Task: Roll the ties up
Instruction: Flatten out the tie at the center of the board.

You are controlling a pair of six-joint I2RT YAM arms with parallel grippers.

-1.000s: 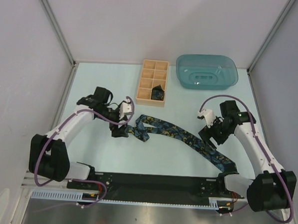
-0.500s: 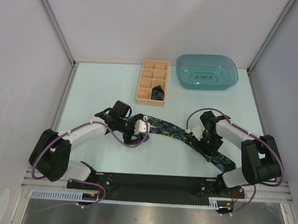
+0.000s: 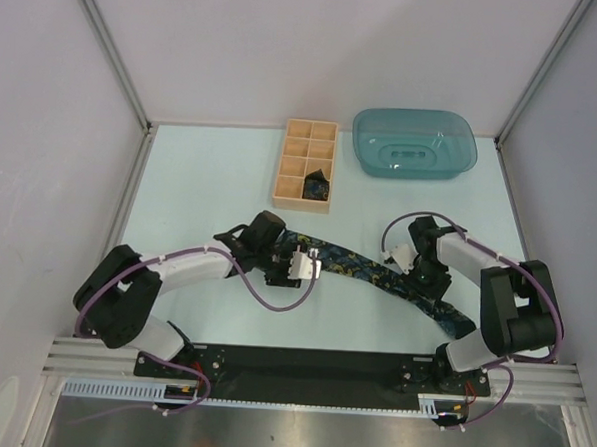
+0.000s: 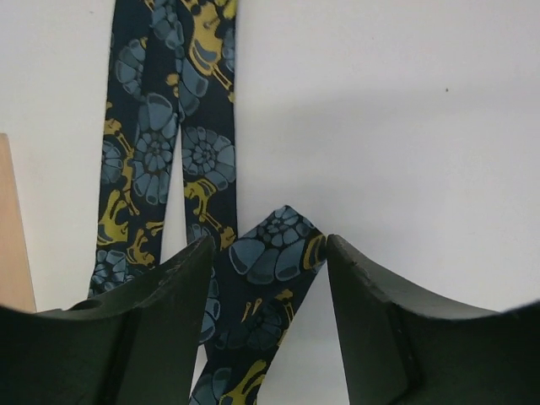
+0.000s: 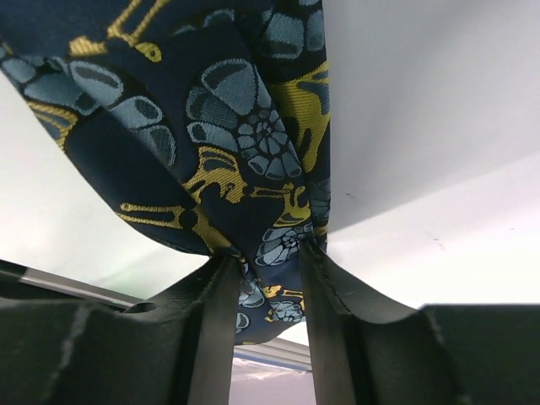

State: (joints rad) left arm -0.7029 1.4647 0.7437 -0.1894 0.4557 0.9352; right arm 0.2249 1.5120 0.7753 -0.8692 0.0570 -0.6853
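On the surface [image 3: 211,179], your right end effector [image 5: 263,266] pinches the tie [image 3: 361,269]; your left end effector [image 4: 268,270] straddles its end, spread. Next, probably: close and roll.

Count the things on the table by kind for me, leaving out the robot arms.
Neckties: 2 (laid-out tie, rolled tie)
Compartmented wooden box: 1
Teal plastic tray: 1
Total: 4
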